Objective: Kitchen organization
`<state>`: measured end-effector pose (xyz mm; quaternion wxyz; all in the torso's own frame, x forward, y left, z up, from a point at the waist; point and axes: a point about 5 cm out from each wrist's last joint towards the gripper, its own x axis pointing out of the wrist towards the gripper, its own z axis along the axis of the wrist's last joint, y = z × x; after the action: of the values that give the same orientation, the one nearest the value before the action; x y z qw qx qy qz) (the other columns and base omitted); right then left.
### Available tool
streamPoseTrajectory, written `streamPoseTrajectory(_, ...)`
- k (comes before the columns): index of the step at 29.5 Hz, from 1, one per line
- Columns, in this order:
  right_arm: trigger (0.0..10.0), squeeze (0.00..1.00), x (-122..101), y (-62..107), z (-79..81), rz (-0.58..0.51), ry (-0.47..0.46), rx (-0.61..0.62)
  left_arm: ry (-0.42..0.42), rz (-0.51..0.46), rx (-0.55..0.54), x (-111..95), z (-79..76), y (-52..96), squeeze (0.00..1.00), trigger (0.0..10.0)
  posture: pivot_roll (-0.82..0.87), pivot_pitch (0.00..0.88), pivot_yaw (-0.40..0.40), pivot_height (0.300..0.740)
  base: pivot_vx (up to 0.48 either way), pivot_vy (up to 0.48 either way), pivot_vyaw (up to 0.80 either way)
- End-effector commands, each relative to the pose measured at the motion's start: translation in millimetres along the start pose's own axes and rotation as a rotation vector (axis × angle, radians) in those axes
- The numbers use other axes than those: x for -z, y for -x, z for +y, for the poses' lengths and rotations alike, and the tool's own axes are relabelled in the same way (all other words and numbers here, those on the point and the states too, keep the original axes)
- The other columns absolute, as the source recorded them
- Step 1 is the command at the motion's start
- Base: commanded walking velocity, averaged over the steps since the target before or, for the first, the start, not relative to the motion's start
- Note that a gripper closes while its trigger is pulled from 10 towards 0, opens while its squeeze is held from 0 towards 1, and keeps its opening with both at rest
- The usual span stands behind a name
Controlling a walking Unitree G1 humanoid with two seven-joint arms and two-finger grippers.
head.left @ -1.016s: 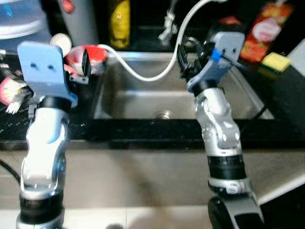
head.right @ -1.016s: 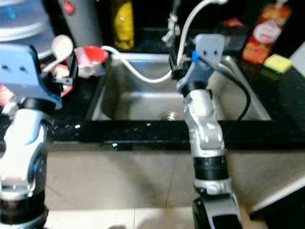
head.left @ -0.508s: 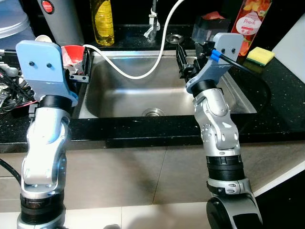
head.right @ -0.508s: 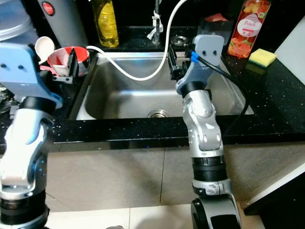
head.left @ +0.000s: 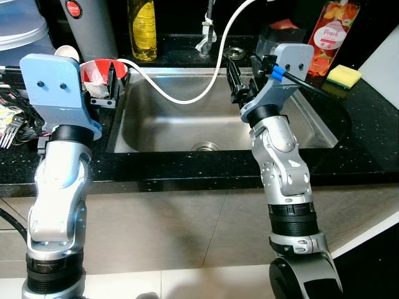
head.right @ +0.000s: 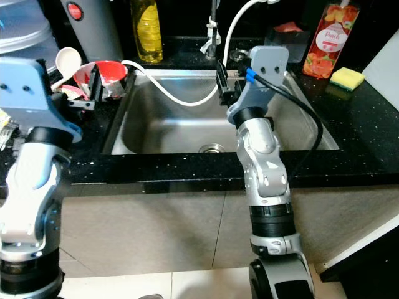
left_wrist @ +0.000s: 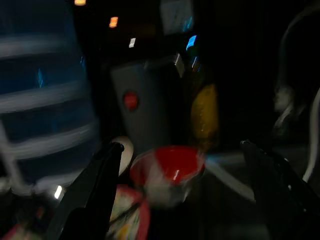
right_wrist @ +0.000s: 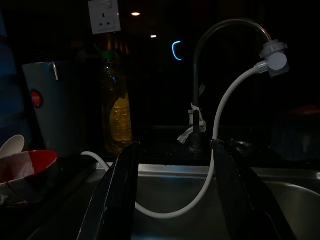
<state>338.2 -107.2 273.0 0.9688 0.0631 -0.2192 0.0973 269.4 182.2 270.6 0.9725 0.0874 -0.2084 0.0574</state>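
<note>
I held both arms raised in front of me at the edge of the black worktop (head.left: 187, 167), neither one carrying anything, which I judged to be a ready stance before choosing what to tidy.

My left claw (left_wrist: 185, 192) had its fingers spread wide with nothing between them. Just ahead of it, framed in that gap, sat the red bowl (head.left: 103, 70), and I judged I had aimed at it as the first thing to put in order. A white spoon (head.right: 67, 60) leaned beside the bowl on its far side from the sink, and a white hose (head.left: 187, 93) ran up to the bowl's rim, perhaps left there to fill or rinse it. Beyond the bowl stood a grey canister (head.left: 87, 25) and a yellow bottle (head.left: 142, 25).

My right claw (right_wrist: 175, 200) was spread as well and empty, poised over the steel sink (head.left: 156, 128). Below and ahead of it the hose sagged across the basin, then climbed to the spout of the tap (right_wrist: 200, 90) behind. Farther off to the claw's right stood a red juice bottle (head.left: 331, 28), with a yellow sponge (head.left: 344, 76) near it.
</note>
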Motion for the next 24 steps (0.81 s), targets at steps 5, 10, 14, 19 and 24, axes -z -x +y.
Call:
streamPoseTrajectory(5, 10.0, 0.0, -1.5, -4.2, -8.1, -0.007, 0.019, 0.027, 0.0, 0.345, -0.097, 46.2, 13.7, 7.1, 0.0, 10.0, 0.2, 0.0, -0.014, 0.74, 0.0, 0.0, 0.0)
streamPoseTrajectory(10, 10.0, 0.0, -1.0, -6.3, -9.0, -0.006, 0.017, 0.03, 0.133, 0.4, -0.232, 52.5, 32.9, 6.8, 0.0, 10.0, 0.22, 0.0, -0.029, 0.74, 0.0, 0.0, 0.0)
streamPoseTrajectory(14, 10.0, 0.0, 0.3, -9.3, -6.2, 0.001, 0.013, 0.01, 0.166, 0.424, -0.319, 57.3, 44.8, -6.9, 0.0, 10.0, 0.23, 0.0, -0.031, 0.74, 0.0, 0.0, 0.0)
streamPoseTrajectory(19, 10.0, 0.0, 0.3, -11.4, -2.2, 0.006, 0.007, -0.006, 0.162, 0.462, -0.369, 66.0, 53.6, -29.4, 0.0, 10.0, 0.23, 0.0, -0.035, 0.74, 0.0, 0.0, 0.0)
streamPoseTrajectory(24, 10.0, 0.0, 0.6, -6.6, -0.7, 0.012, 0.013, -0.018, 0.18, 0.507, -0.32, 74.8, 51.0, -59.0, 0.0, 10.0, 0.19, 0.0, -0.025, 0.74, 0.0, 0.0, 0.0)
